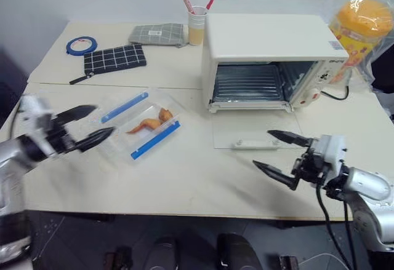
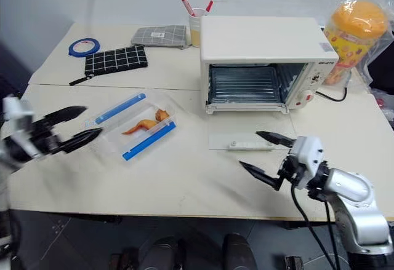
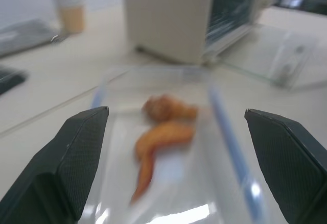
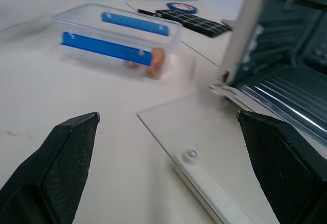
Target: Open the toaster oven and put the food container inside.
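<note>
The toaster oven [image 1: 265,55] stands with its glass door [image 1: 255,128] folded flat on the table [image 1: 184,184]. The food container [image 1: 143,124] lies left of that door — apart from it. My left gripper [image 1: 92,125] hovers beside the container, fingers spread and empty; my right gripper [image 1: 280,153] is before the door — also spread.

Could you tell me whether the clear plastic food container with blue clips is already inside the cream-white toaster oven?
No, the food container sits on the table, left of the open toaster oven.

The toaster oven [image 1: 269,55] gapes open, its cavity clear; its glass door [image 1: 255,128] lies flat on the desk [image 1: 184,178], with bare desk between it and the food container [image 1: 140,122]
</note>
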Motion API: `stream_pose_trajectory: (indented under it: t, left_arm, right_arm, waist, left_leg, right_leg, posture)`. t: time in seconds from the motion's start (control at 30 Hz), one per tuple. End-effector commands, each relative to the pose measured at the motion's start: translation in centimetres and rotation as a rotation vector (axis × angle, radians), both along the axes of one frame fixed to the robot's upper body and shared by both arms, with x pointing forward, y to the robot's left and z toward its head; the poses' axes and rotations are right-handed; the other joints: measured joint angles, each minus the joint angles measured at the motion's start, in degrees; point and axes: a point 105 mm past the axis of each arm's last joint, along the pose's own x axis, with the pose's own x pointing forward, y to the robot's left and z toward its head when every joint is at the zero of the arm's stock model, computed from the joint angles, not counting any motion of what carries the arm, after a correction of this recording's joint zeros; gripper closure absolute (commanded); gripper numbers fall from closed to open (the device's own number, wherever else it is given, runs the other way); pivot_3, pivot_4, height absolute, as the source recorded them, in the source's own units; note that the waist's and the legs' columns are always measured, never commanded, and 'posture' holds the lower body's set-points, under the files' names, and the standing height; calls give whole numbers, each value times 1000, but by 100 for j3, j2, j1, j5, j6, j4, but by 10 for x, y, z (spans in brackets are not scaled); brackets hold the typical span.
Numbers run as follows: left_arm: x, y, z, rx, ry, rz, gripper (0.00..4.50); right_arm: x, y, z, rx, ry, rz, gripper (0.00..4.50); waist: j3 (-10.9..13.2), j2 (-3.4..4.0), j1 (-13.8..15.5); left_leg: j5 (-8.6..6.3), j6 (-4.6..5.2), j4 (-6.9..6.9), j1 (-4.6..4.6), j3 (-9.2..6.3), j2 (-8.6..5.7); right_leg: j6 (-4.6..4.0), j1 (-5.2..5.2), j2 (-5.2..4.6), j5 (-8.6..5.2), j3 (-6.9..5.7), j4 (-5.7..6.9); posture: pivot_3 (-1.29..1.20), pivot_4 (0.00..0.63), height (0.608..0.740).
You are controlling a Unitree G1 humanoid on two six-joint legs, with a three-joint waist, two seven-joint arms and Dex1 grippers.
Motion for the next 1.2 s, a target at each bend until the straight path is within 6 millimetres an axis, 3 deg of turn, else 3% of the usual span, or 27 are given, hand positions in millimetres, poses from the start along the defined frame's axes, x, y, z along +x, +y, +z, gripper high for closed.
stream_pose_trajectory:
  t: [0.03, 0.13, 0.27, 0.33, 0.43, 0.47, 0.53, 0.67, 0.77, 0.97, 1.2]
  left_arm:
    - [-29, 51, 8, -39, -7, 196, 21]
    - [-52, 79, 0, 3, 22, 312, 21]
    - [-70, 92, -4, 61, 44, 381, 21]
    - [-69, 79, -5, 37, 86, 337, 21]
    - [-56, 43, 1, -18, 165, 233, 21]
    - [-51, 37, 3, -36, 213, 255, 21]
    - [-40, 46, -8, -54, 391, 450, 21]
    - [-14, 1, 10, -192, 470, 403, 21]
    - [-9, 0, 3, -216, 570, 504, 21]
    - [14, -13, -13, -202, 606, 602, 21]
    - [25, -40, -29, -229, 659, 550, 21]
  right_arm:
    - [-9, 14, 5, 6, -42, 74, 0]
    - [-10, 23, 8, 21, -74, 107, 0]
    - [-13, 34, 8, 33, -85, 153, 0]
    - [-11, 34, 7, 28, -86, 153, 0]
    - [-6, 28, 7, 15, -85, 146, 0]
    - [-5, 26, 7, 9, -83, 147, 0]
    - [-3, 24, 6, 1, -80, 150, 0]
    - [-3, 25, 3, -13, -63, 172, 0]
    - [-4, 24, 2, -14, -56, 175, 0]
    - [-6, 24, 1, -11, -53, 154, 0]
    - [-8, 22, 2, -13, -59, 125, 0]
  waist:
    - [0, -2, 10]
    - [-2, -5, 3]
    - [-4, -9, -16]
    - [-5, -9, -9]
    - [-6, -11, 2]
    - [-6, -12, 1]
    - [-6, -12, 0]
    - [-4, -9, -13]
    - [-6, -13, -39]
    - [-5, -18, -116]
    - [-6, -21, -125]
  left_leg:
    - [-4, 2, 1, 0, 0, 0]
    - [-7, 3, 2, 1, -3, -5]
    - [-14, -6, -5, 7, -3, -5]
    - [-15, -8, -9, 7, -9, -4]
    - [-16, -9, -9, 4, -18, -7]
    - [-16, -9, -9, 4, -21, -8]
    - [-15, -9, -9, 5, -27, -9]
    - [-8, -11, -17, 4, -33, -18]
    - [-2, -14, -15, 0, -29, -21]
    - [2, -23, -22, 7, -3, 5]
    - [0, -35, -5, 10, -5, 12]
  right_leg:
    - [0, 1, -13, 0, 2, -2]
    - [0, 2, -38, 0, 1, -12]
    - [-13, -3, -48, -4, 15, -11]
    - [-19, -3, -51, -7, 19, -11]
    - [-23, 0, -60, -9, 15, -11]
    - [-23, 1, -62, -9, 15, -11]
    - [-24, 4, -64, -8, 13, -10]
    - [-25, -1, -59, -9, 7, 2]
    - [-20, -1, -42, -7, -2, 20]
    - [-18, -6, 7, -6, 2, 9]
    - [-19, -7, 7, -5, 28, 23]
  posture:
    - [0, 150, 740]
    - [0, 150, 740]
    - [0, 150, 740]
    - [0, 150, 740]
    - [0, 150, 740]
    - [0, 150, 740]
    - [0, 150, 740]
    - [0, 150, 740]
    - [0, 150, 740]
    - [0, 150, 740]
    - [0, 150, 740]
